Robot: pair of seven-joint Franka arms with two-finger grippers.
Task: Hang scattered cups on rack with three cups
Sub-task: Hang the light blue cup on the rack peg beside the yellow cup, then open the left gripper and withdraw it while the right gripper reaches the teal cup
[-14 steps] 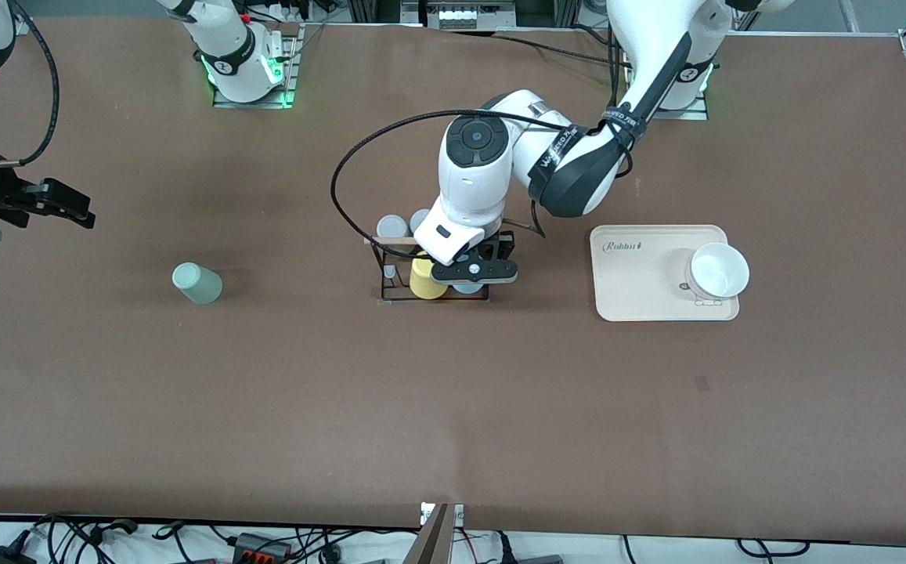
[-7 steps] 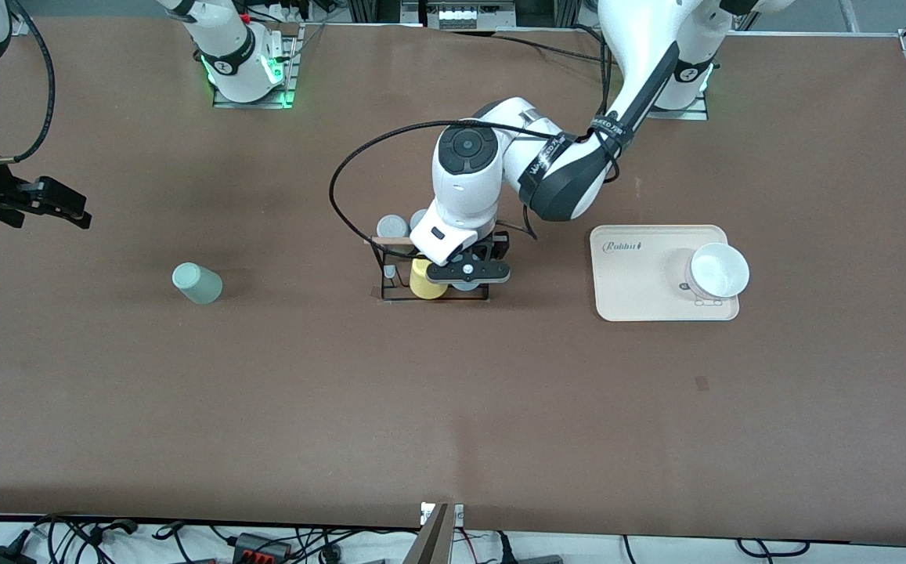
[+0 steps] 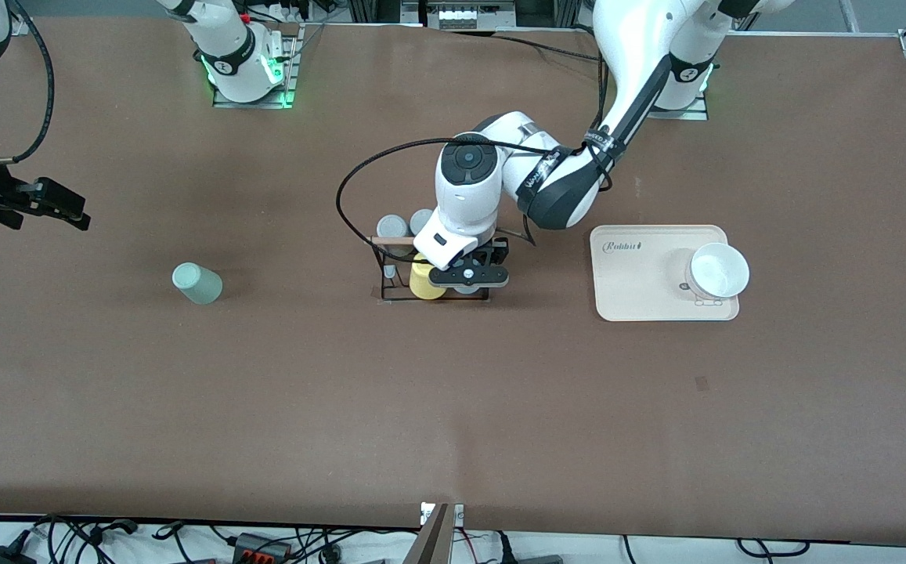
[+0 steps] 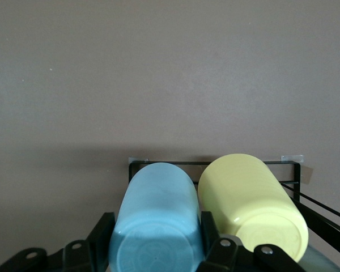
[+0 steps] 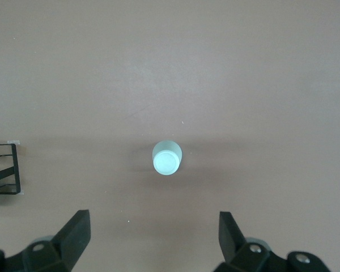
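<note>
Blue cup [image 4: 156, 218] clamped in left tool [image 4: 158, 249] over rack [image 3: 390, 270].

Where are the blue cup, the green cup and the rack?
blue cup [image 4: 157, 226], left wrist view, its side wall.
green cup [image 3: 197, 283], front view, its side.
rack [image 3: 387, 239], front view, its wooden top rod.

Two cups and the rack

The light blue cup [image 4: 156, 224] is upside down at the black wire rack [image 3: 390, 274], touching the yellow cup on it, and it is clamped between the left gripper's [image 4: 154, 256] fingers. The rack, with a light wooden rod across its top, stands at the middle of the table. The pale mint green cup [image 3: 196, 283] stands upside down alone on the table, well apart from the rack, toward the right arm's end.
</note>
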